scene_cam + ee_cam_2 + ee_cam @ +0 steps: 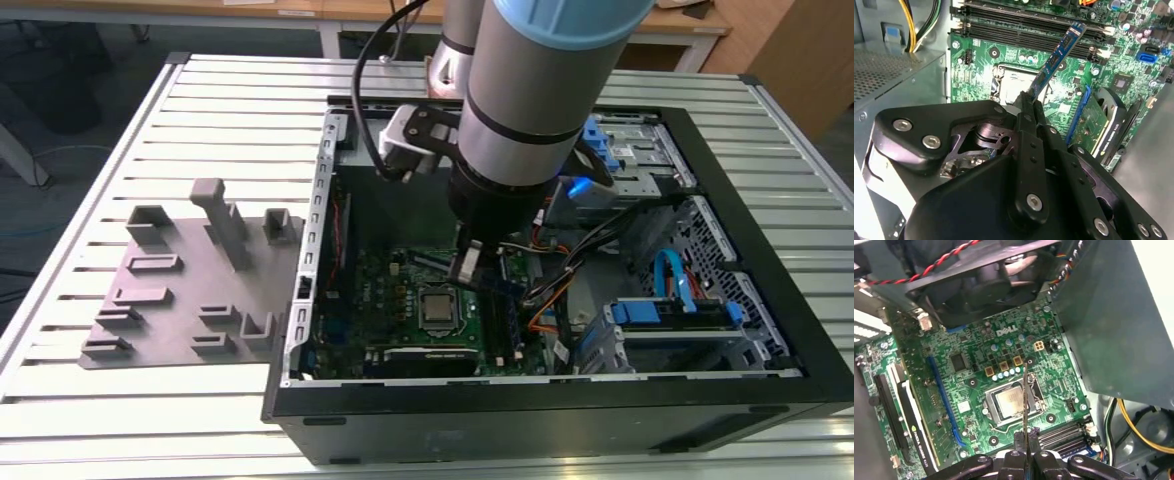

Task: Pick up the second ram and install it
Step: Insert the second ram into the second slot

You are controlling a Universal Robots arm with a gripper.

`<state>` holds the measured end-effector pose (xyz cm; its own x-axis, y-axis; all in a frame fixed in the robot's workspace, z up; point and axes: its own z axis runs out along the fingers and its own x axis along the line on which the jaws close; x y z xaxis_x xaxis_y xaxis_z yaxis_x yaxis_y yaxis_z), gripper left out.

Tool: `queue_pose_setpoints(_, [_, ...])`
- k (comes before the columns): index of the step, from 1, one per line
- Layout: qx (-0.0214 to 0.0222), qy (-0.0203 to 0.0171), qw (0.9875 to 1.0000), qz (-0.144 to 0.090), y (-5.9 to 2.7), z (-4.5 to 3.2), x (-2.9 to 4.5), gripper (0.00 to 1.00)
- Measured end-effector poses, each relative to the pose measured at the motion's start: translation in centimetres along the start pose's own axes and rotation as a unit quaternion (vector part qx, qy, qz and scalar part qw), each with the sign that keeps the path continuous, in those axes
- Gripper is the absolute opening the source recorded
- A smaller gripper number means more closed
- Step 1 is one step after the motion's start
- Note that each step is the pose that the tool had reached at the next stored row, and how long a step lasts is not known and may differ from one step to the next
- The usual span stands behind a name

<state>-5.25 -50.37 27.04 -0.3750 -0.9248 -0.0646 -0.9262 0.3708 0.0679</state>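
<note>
- Firstly, at the exterior view's left we record a grey fixture plate [174,300] with upright posts. It lies flat on the slatted table [214,110], just beside the open computer case [534,415].
- Inside the case, toward its left half in that view, we find the green circuit board [387,275]. The square silver processor chip [442,308] sits in its socket.
- Over the middle of the board the arm [534,100] reaches down into the case, and its gripper [467,268] hangs just above the processor chip.
- We find the fingers [1026,112] clamped on the memory stick [1056,57]. In the second wrist view the stick juts out from the fingertips at a slant, its far end lying in front of the long black memory slots [1029,20].
- In the first wrist view the stick appears edge-on, a thin line crossing the processor chip. It stands at an angle to the slots and is not pressed home. We cannot tell whether its far end touches one.
- Further toward the exterior view's right we note a bundle of cables [567,275] beside the board. Beyond it a drive cage [674,315] with blue rails stands against the case's right wall.
</note>
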Motion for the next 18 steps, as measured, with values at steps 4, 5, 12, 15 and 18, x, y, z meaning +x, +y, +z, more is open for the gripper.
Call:
queue_pose_setpoints(4, [0.0013, -0.0014, 0.9998, 0.02, 0.0, 0.01, 0.0, 0.11])
queue_pose_setpoints(5, [0.0016, -0.0017, 0.9997, 0.025, 0.0, 0.01, 0.0, 0.11])
queue_pose_setpoints(12, [0.0039, -0.0041, 0.9982, 0.06, 0.0, 0.02, 0.0, 0.11])
queue_pose_setpoints(15, [0.0049, -0.0052, 0.9971, 0.076, 0.0, 0.03, 0.0, 0.11])
queue_pose_setpoints(18, [0.006, -0.0063, 0.9957, 0.092, 0.0, 0.03, 0.0, 0.11])
